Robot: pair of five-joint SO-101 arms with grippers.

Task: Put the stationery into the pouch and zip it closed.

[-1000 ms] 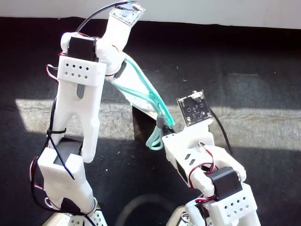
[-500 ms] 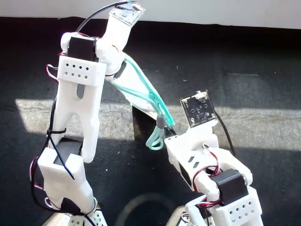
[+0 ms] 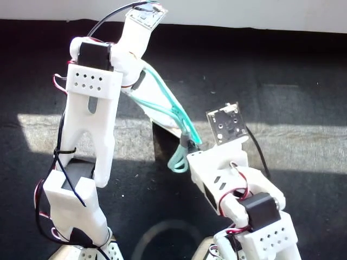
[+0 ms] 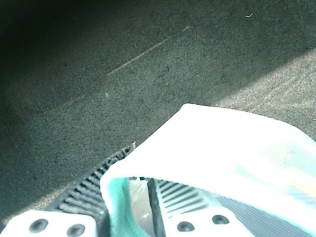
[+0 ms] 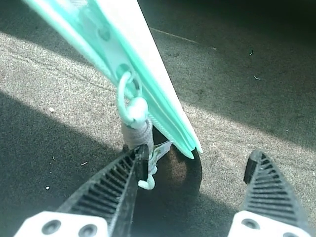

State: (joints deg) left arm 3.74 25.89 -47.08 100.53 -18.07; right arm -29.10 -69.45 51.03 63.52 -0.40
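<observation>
Bimanual zipping stage, high view and both wrist views. My left gripper (image 4: 143, 200) is clamped shut on the pouch (image 3: 162, 105), which it holds off the table (image 3: 303, 81), slanting from 11 o'clock down to 5 o'clock in the high view. My right gripper (image 5: 200, 158) stands wide open at the pouch's lower end; the zipper pull (image 5: 136, 121) hangs against one finger (image 5: 123, 177) but is not gripped. Whether the stationery is inside I cannot tell, though packing appears finished. The zip is, I judge, the step left, and its closed length is not legible. The pouch's teal edge (image 5: 163, 103) ends in a corner just beside the open jaws. Room for travel lies toward 3 o'clock over the dark mat. At 9 o'clock the left arm's links crowd the pouch.
</observation>
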